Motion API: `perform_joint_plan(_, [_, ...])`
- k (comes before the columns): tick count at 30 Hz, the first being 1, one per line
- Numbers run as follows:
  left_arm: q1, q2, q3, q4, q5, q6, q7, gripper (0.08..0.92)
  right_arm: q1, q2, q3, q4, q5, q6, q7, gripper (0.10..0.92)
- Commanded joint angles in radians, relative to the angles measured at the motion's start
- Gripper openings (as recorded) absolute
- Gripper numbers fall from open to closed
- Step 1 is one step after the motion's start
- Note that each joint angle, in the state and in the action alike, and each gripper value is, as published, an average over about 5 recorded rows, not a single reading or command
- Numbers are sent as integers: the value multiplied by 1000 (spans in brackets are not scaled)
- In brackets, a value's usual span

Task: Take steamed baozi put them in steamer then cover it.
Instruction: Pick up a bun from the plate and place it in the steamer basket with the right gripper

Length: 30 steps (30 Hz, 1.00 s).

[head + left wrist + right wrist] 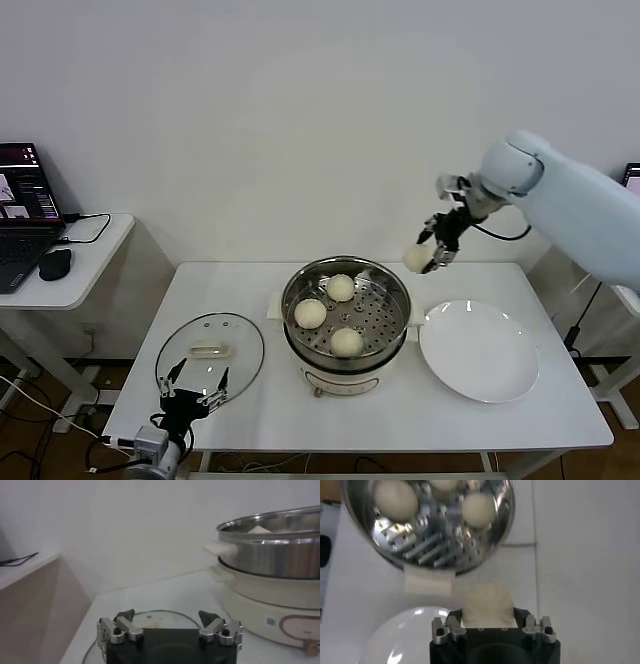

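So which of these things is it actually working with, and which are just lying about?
In use: three baozi in the steamer; a fourth baozi in the right pincer; glass cover; open left pincer.
Lying about: empty white plate, laptop, mouse.

three cream buns [340,288] on the steel steamer's [396,338] perforated tray, fourth bun [416,259] held in the air just right of its rim, glass lid [210,352] flat on table, left of steamer

Bright even light, blurry wrist views
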Motion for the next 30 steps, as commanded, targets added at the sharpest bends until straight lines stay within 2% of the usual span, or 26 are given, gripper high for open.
perform_joint_plan(1, [0, 1, -11, -4, -6, -1, 0, 823, 119, 69, -180, 50, 208, -87, 12, 645])
perform_joint_plan(10, [3, -11, -9, -15, -12, -2, -1, 823, 49, 124, -183, 19, 173, -105, 25, 645])
perform_joint_plan(30, [-8, -19, -12, -2, -25, -2, -1, 823, -108, 254, -112, -150, 32, -78, 35, 645])
